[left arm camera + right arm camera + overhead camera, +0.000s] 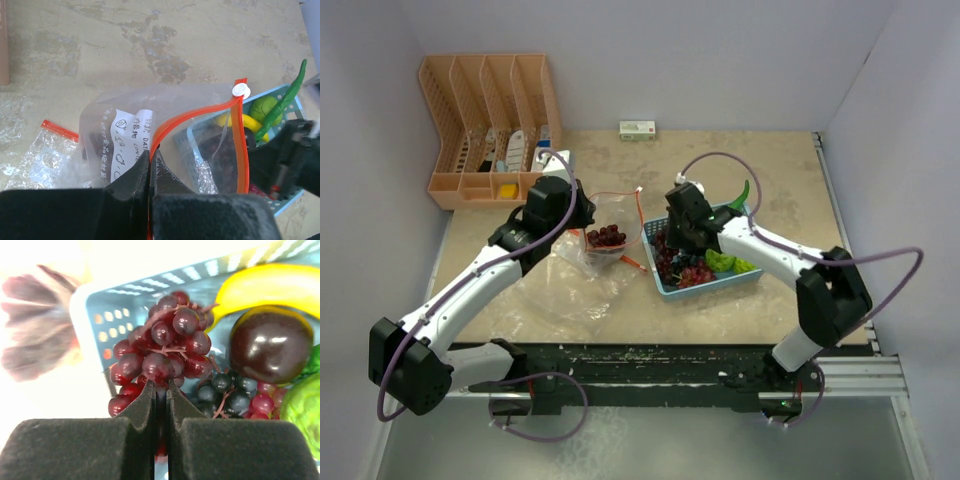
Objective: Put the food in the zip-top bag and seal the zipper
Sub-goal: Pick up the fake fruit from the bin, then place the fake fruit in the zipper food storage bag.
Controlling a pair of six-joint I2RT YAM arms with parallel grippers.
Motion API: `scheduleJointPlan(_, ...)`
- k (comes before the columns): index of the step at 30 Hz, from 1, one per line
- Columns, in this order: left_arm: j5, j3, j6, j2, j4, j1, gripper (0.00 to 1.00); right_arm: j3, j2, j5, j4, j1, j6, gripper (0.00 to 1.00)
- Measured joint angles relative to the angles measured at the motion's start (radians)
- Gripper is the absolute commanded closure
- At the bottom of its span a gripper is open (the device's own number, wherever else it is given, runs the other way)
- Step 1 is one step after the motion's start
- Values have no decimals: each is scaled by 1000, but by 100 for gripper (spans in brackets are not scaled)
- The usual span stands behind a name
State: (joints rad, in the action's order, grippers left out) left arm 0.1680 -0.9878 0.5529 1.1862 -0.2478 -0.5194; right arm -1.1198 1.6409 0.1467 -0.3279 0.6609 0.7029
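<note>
The clear zip-top bag (612,212) stands with its mouth open left of the light-blue basket (752,272), a dark red grape bunch (607,237) inside it. My left gripper (150,156) is shut on the orange-red zipper (176,118) at the mouth's near rim; the white slider (242,90) sits at the far end. My right gripper (161,386) is down in the basket (92,307), shut on a red grape bunch (167,347). Around it lie a yellow banana (270,285), a dark round fruit (271,345), darker grapes (225,390) and a green fruit (305,407). A long green pepper (286,100) leans on the basket's far corner.
An orange slotted organiser (490,115) stands at the back left and a small white box (637,128) at the back wall. Another crinkly clear bag (47,150) with a red strip lies flat on the table beside the held bag. White walls close both sides.
</note>
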Motion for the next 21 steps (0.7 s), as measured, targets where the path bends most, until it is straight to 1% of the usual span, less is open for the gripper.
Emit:
scheduleJointPlan(6,0,3,0,0,0,0,100,-84,-160,18,-41,0,-44,100)
scheduleJointPlan(10,0,3,0,0,2,0,100,-96,-239,14,-40,0,-72,100)
scheduleJointPlan(15,0,5,0,1,6,0,100,-121,-288,-9,-42,0,-111,100)
scheduleJointPlan(21,0,5,1,1,7,0,100,-211,-313,-39,-36,0,-170,100)
